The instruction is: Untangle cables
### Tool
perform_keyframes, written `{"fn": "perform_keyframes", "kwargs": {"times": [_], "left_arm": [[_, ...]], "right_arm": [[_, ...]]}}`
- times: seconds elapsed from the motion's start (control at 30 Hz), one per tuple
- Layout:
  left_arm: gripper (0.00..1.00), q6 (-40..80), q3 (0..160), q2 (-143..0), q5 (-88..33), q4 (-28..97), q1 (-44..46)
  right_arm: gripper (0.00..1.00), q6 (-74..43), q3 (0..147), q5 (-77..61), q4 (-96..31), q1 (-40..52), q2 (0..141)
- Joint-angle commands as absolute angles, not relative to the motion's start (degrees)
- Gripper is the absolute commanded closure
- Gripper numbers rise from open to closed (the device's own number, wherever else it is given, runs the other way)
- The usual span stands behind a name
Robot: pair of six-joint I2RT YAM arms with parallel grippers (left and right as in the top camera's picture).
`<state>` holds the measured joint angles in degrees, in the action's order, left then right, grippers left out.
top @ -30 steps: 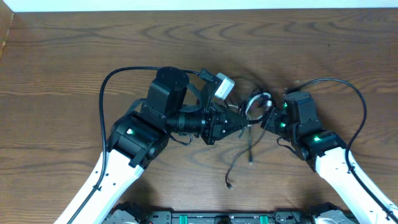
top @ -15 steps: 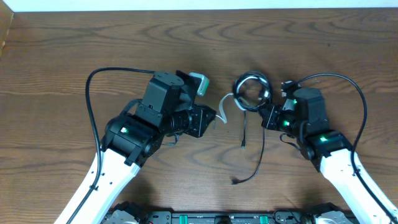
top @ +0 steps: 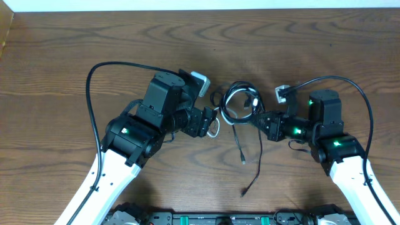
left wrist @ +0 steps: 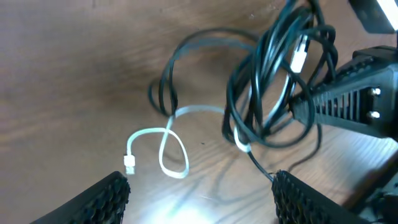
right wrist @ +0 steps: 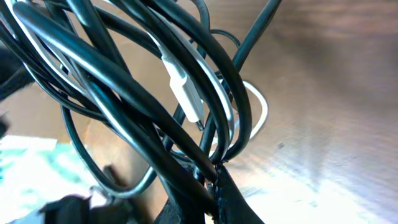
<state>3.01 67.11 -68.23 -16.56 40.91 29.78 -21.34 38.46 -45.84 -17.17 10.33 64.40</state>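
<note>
R fingers (right wrist: 214,198) clenched on the black cables (right wrist: 124,93), pinching the bundle at its near edge; loops fan out from the pinch, several strands deep, w/ a white plug (right wrist: 185,93) threaded through the middle of them; a pale loop shows against the desk (right wrist: 323,93) beyond.

L fingers (left wrist: 107,198) spread wide, nothing between them but lit desk; just ahead lies the white cable (left wrist: 166,144), curled into one small loop, its plug end nearest the L fingers, not touching them; its far end runs into the black coil by the R fingers.

From overhead the coil sits between the two sets of fingers, touching the R ones, just beside the L ones; it hangs clear of the desk; two black tails trail from it toward the robot's base, ends dangling free above the desk, well apart from both sets of fingers.

Further out, a thick arm wire (top: 94,94) arches over each arm.
</note>
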Motion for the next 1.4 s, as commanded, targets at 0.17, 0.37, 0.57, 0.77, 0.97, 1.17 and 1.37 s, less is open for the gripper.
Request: {"fn": "perform_keyframes", "kwargs": {"times": [0.17, 0.37, 0.57, 0.77, 0.97, 1.17, 1.37], "left_arm": [[0.33, -2.6, 68.6, -68.1, -16.0, 37.6, 31.1], [0.32, -2.6, 68.6, -68.1, -15.8, 35.4, 33.5], [0.39, -3.0, 68.6, -68.6, -13.3, 35.0, 34.7], [0.55, -3.0, 68.6, -70.4, -12.4, 35.0, 34.7], [0.61, -3.0, 68.6, -71.9, -9.0, 35.0, 34.7], [0.61, -2.8, 68.6, -71.9, -9.0, 33.5, 34.7], [0.56, -2.8, 68.6, -72.2, -12.5, 32.8, 34.8]], "right_arm": [[0.99, -18.8, 38.5, -57.8, -19.0, 10.1, 63.7], [0.99, -18.8, 38.5, -57.8, -22.2, 10.1, 63.7], [0.99, -18.8, 38.5, -62.1, -23.0, 10.2, 63.6], [0.99, -18.8, 38.5, -65.1, -23.0, 10.2, 63.6], [0.99, -18.7, 38.5, -65.3, -24.8, 10.2, 63.6], [0.99, -16.5, 38.5, -71.2, -24.9, 10.2, 63.6], [0.99, -13.9, 38.5, -72.9, -25.0, 10.2, 63.6]]}}
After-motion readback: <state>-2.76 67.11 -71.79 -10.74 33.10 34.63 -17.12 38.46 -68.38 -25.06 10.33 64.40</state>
